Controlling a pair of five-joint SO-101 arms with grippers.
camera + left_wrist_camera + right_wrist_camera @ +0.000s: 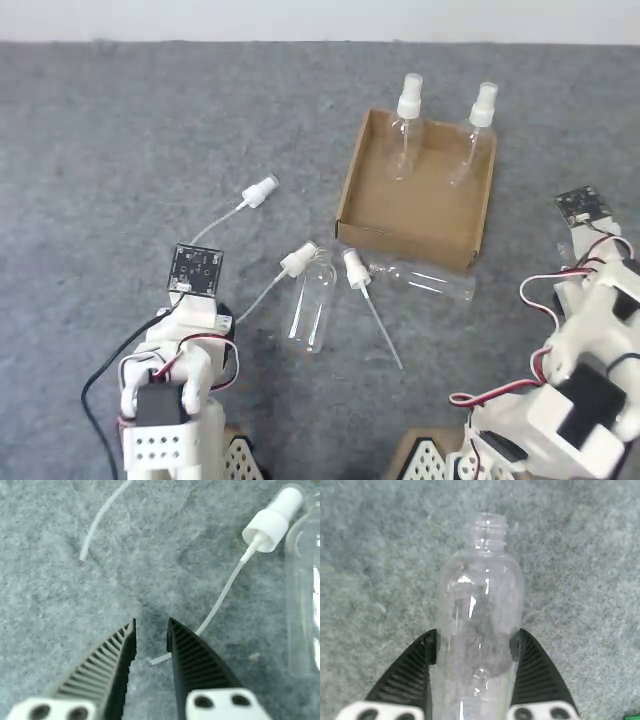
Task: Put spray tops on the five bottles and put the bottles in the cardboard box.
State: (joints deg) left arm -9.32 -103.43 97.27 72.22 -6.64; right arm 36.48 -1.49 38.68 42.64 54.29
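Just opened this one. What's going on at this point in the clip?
Two capped bottles already sit in the cardboard box. The right gripper is clamped on an uncapped bottle. The left gripper is slightly open low over the carpet, straddling the tube end of a loose spray top. Two more bare bottles and two other spray tops lie on the carpet.

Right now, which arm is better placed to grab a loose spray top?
Left. The left tool is slightly open, with the tube of a spray top ending between its jaws; the right tool is closed around an uncapped bottle.
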